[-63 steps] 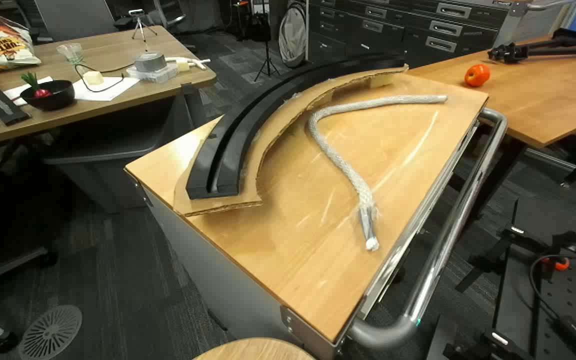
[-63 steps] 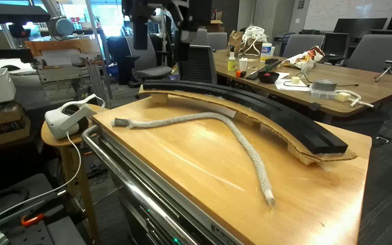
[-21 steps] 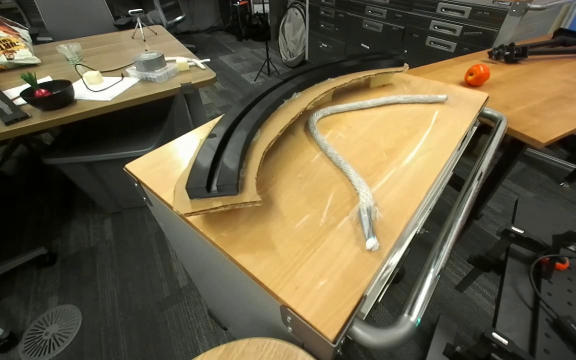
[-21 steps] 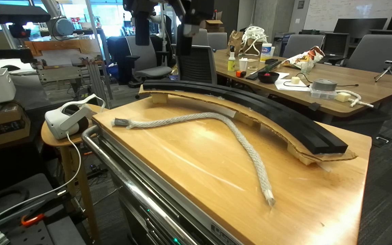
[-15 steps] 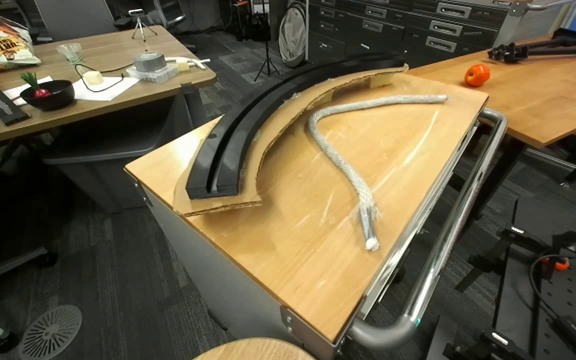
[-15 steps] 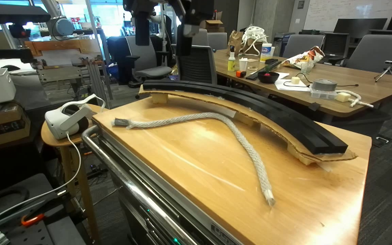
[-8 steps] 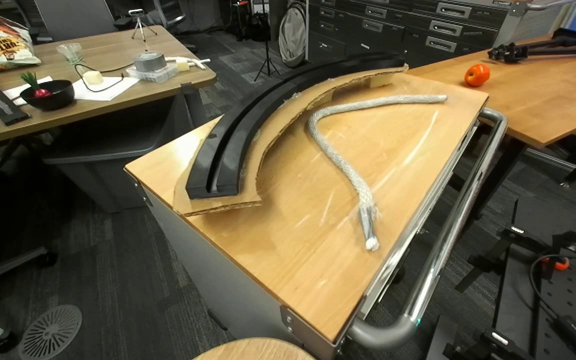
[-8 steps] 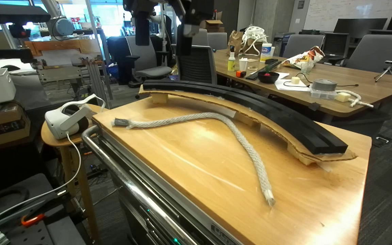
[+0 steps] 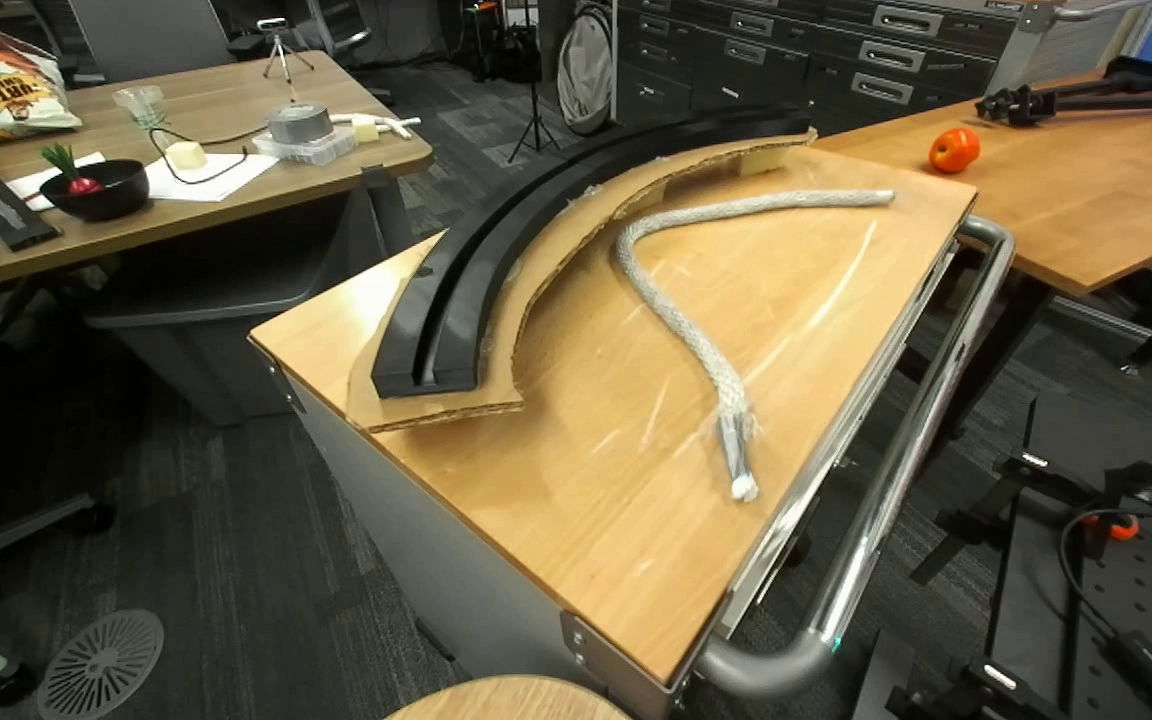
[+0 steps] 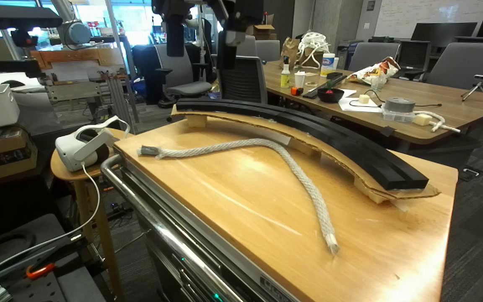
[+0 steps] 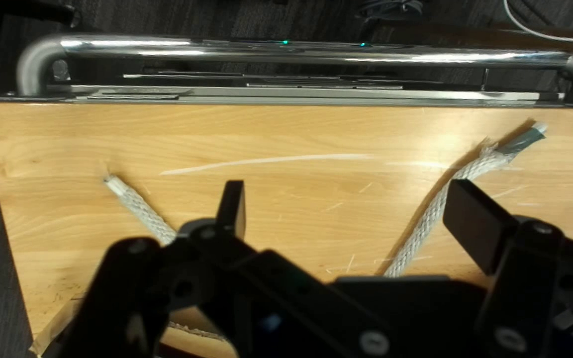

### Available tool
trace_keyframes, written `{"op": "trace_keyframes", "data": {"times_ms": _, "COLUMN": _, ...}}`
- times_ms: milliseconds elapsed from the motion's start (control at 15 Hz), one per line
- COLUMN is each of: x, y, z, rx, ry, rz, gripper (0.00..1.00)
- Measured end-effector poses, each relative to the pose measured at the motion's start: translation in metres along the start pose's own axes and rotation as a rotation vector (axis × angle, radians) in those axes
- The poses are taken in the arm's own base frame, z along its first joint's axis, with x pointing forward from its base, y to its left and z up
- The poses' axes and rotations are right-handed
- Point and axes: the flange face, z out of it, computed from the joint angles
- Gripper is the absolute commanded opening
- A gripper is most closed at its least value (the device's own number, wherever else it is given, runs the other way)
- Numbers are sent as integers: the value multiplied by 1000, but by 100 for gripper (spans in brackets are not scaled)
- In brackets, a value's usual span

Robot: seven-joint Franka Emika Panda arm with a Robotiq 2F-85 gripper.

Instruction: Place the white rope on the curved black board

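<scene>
A tan, rectangular wooden surface (image 9: 576, 480) shows in both exterior views and from above in the wrist view. Along one long side lies an arc of brown corrugated cardboard (image 9: 499, 370), slightly wider than what it carries: the curved, matte-black board (image 10: 333, 132), a long strip with a groove (image 9: 438, 322) running lengthwise. A shiny metal tube rail (image 9: 901, 475) follows the opposite long edge of the surface.

The thick, grey-white braided rope (image 10: 308, 184) lies directly on the surface, between the board and the rail, on the inner side of the arc. It makes one broad bend, which comes near the cardboard; its two ends reach toward the rail side, one closer to that edge than the other.

The black, two-fingered claw (image 11: 344, 199) hangs above the surface, apart from rope and board. Its fingers (image 10: 226, 52) are spread wide, with wood and a stretch of rope visible between them in the wrist view.

Small pale blocks (image 10: 196, 121) stand under the cardboard, raising it off the surface. A shiny grey wrap (image 11: 521, 141) covers the rope end nearer the rail, with loose frayed fibres (image 11: 488, 146) next to it.
</scene>
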Motion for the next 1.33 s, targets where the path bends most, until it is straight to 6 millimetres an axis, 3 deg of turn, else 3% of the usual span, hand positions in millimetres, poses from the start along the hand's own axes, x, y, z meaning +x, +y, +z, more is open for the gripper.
{"op": "trace_keyframes", "data": {"times_ms": 133, "x": 0, "y": 3, "z": 2, "rx": -61, "ry": -23, "rz": -66, "gripper": 100}}
{"op": "trace_keyframes", "data": {"times_ms": 267, "x": 3, "y": -20, "z": -16, "rx": -102, "ry": -52, "rz": -146, "gripper": 100}}
{"op": "trace_keyframes", "data": {"times_ms": 400, "x": 6, "y": -64, "z": -48, "rx": -141, "ry": -56, "rz": -244, "gripper": 100}}
{"op": "trace_keyframes", "data": {"times_ms": 600, "x": 9, "y": -146, "z": -88, "rx": -201, "ry": -19, "rz": -412, "gripper": 100}}
{"op": "trace_keyframes", "data": {"times_ms": 733, "x": 9, "y": -202, "z": -108, "rx": -200, "ry": 18, "rz": -529, "gripper": 100}}
{"op": "trace_keyframes", "data": {"times_ms": 867, "x": 10, "y": -235, "z": -117, "rx": -201, "ry": 28, "rz": -594, "gripper": 100}}
{"op": "trace_keyframes", "data": {"times_ms": 1133, "x": 19, "y": -234, "z": -114, "rx": -196, "ry": 13, "rz": -602, "gripper": 100}}
{"op": "trace_keyframes", "data": {"times_ms": 1333, "x": 18, "y": -233, "z": -116, "rx": -259, "ry": -9, "rz": -738, "gripper": 100}}
